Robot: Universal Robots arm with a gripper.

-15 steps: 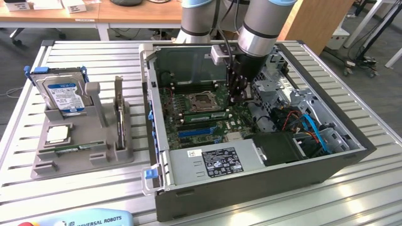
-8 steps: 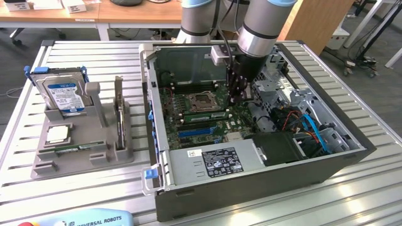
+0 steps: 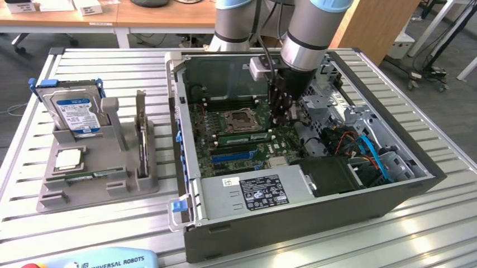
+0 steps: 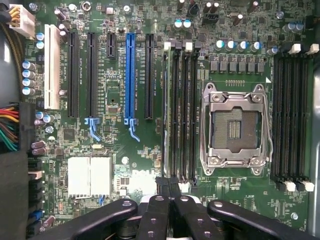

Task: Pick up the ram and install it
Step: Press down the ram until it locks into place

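Observation:
My gripper (image 3: pixel 282 123) reaches down into the open computer case, over the motherboard beside the empty processor socket (image 3: pixel 240 118). Its fingers are shut together (image 4: pixel 167 184), with nothing wide between them. The ram (image 4: pixel 164 120) looks to stand edge-on in the memory slot nearest the blue slot (image 4: pixel 131 70), seen as a thin line. The shut fingertips sit over one end of that slot. I cannot tell whether they touch the stick. From outside, the ram (image 3: pixel 242 136) shows as a green strip just in front of the socket.
More black memory slots (image 4: pixel 290 115) lie on the socket's other side. The case walls (image 3: pixel 179 139), the power supply (image 3: pixel 253 192) and cable bundles (image 3: pixel 365 151) close in around the arm. A grey fixture (image 3: pixel 97 184) outside holds a hard drive (image 3: pixel 75 111), a square chip (image 3: pixel 67 159) and a green strip (image 3: pixel 86 176).

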